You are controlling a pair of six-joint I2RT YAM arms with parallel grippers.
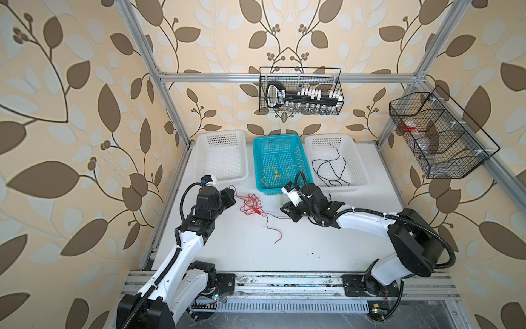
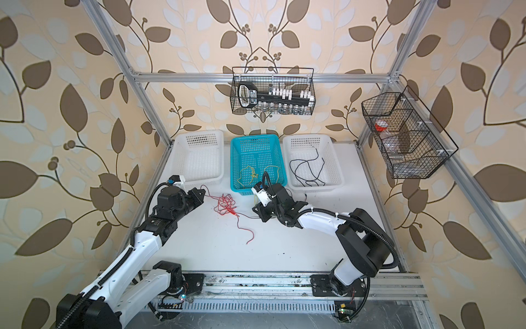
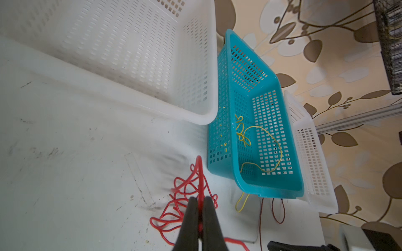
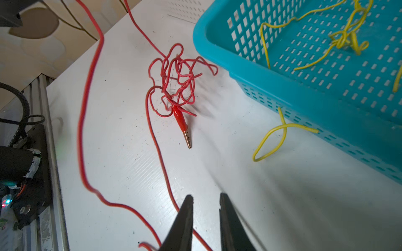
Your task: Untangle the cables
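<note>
- left gripper (image 3: 201, 199): fingers pressed together, pinching a strand of the red cable (image 4: 174, 87)
- red cable: tangled heap on the white table (image 1: 313, 247), just beside the teal basket (image 4: 208, 52), on its near left corner; alligator clip (image 4: 183, 127) sticks out of the heap
- right gripper (image 4: 205, 203): jaws slightly spread, nothing between them; a red strand runs under the fingers
- yellow cable (image 4: 343, 41): inside teal basket, one loop pokes out through its wall
- black cable (image 1: 330, 171): in white basket (image 1: 350, 186) right of teal basket
</note>
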